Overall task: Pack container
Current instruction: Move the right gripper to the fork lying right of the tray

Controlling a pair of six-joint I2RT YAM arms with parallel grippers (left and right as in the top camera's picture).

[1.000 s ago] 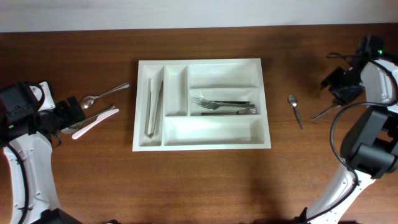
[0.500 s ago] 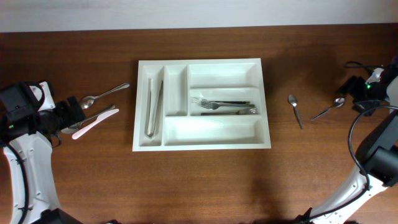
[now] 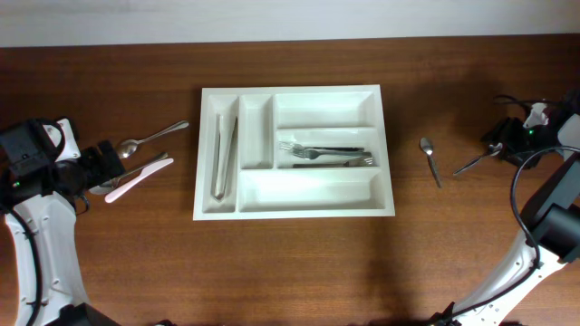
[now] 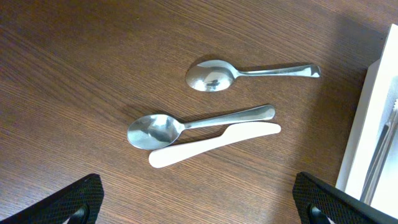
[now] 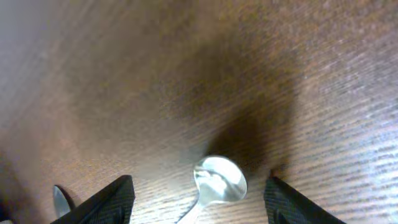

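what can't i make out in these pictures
- right wrist: spoon handle cut off by the bottom edge
- left wrist: container cut off by the right edge, contents mostly unseen
- overhead: forks overlap and are too small to count

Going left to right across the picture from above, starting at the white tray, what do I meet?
container, holding tongs then forks → short spoon → long spoon

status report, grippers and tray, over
Left gripper open above white knife. Right gripper open, straddling a spoon. Container holds tongs and forks; nothing in the way.
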